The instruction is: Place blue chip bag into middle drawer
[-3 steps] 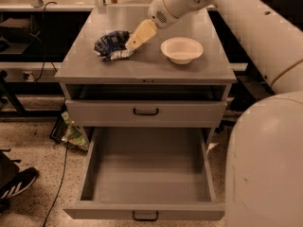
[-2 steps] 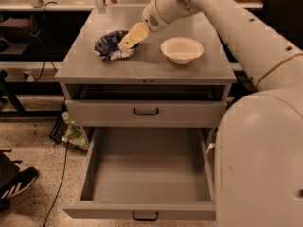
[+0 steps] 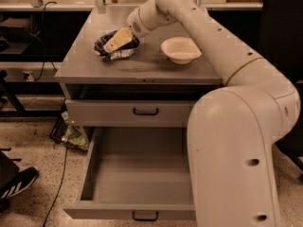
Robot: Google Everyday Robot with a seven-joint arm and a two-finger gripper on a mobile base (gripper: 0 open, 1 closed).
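The blue chip bag lies crumpled on the grey cabinet top, at its back left. My gripper reaches in from the right and rests right over the bag, covering its middle. The middle drawer is pulled wide open low at the front. It is a deep grey box with a bare floor and a black handle on its front. My own white arm hides the drawer's right side.
A white bowl stands on the cabinet top, right of the bag. A shallower drawer above the open one is shut. A green wrapper, a cable and a black shoe lie on the floor at left.
My gripper has moved left, from the bag's right edge to over its middle. The bag, bowl and drawers have not moved.
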